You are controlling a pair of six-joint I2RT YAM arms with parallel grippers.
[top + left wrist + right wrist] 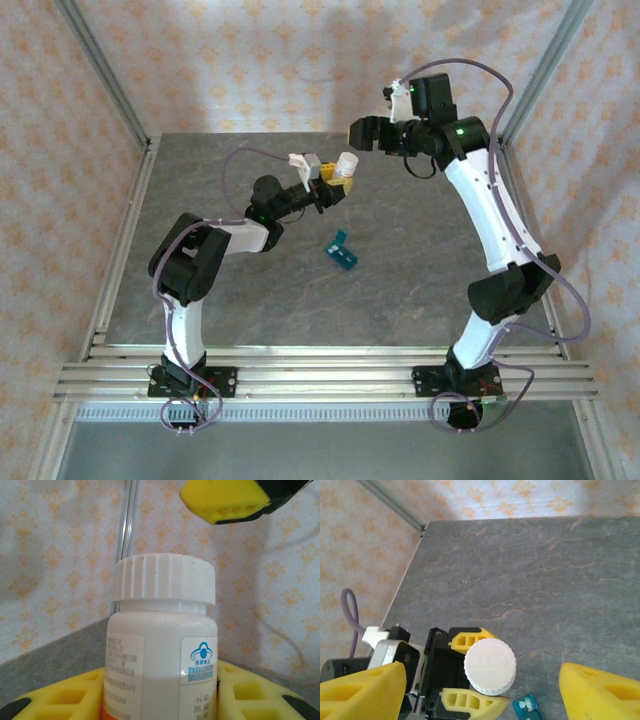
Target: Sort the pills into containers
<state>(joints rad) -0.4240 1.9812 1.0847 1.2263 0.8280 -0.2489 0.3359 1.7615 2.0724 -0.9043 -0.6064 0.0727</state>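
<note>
Teal plastic pill box [341,250] flat on grey table [250,295], near its middle. Left gripper [338,179] clamped on upright white plastic bottle [160,655]; right gripper [363,133] above cap [490,664], spread wide, empty.

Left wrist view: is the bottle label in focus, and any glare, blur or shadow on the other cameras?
Left wrist: white bottle fairly sharp, label print soft, lower body shaded, wallpaper blurred. Right wrist: own yellow fingers soft-edged at the bottom corners, cap and table crisp, no glare. Top external: even light, soft shadow on back wall, teal pill box small but clear.
</note>
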